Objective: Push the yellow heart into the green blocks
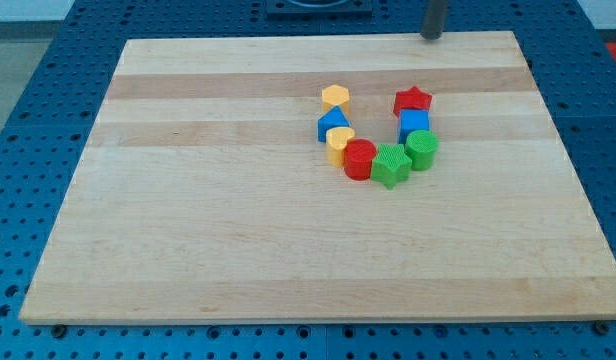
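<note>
The yellow heart (338,144) lies near the board's middle, touching a red round block (359,159) on its right. A green star (390,165) sits right of that red block, and a green round block (422,149) is beside the star, up and to the right. My tip (432,36) is at the board's top edge, far above and to the right of the blocks, touching none. The blocks form a U shape.
A yellow hexagon (335,98) and a blue triangle block (333,123) stand above the heart. A red star (413,100) and a blue cube (414,124) stand above the green round block. The wooden board (188,220) lies on a blue perforated table.
</note>
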Controlling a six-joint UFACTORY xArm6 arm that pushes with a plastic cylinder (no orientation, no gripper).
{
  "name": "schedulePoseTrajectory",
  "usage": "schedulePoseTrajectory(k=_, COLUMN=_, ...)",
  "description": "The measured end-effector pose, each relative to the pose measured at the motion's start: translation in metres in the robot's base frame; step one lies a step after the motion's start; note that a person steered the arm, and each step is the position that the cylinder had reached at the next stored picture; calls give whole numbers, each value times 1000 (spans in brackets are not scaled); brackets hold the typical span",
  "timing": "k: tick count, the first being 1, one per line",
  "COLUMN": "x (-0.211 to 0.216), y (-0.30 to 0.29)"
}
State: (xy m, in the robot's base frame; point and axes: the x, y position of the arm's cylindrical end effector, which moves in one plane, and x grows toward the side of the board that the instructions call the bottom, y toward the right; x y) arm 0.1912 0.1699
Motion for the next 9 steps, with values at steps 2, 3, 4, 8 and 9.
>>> schedulePoseTrajectory(k=2, x=1, y=-3)
schedulePoseTrajectory(k=3, x=2, y=-54)
schedulePoseTrajectory(k=4, x=26, y=-142)
schedulePoseTrajectory(k=8, x=220, y=-273)
schedulePoseTrajectory(k=9, x=228, y=-257)
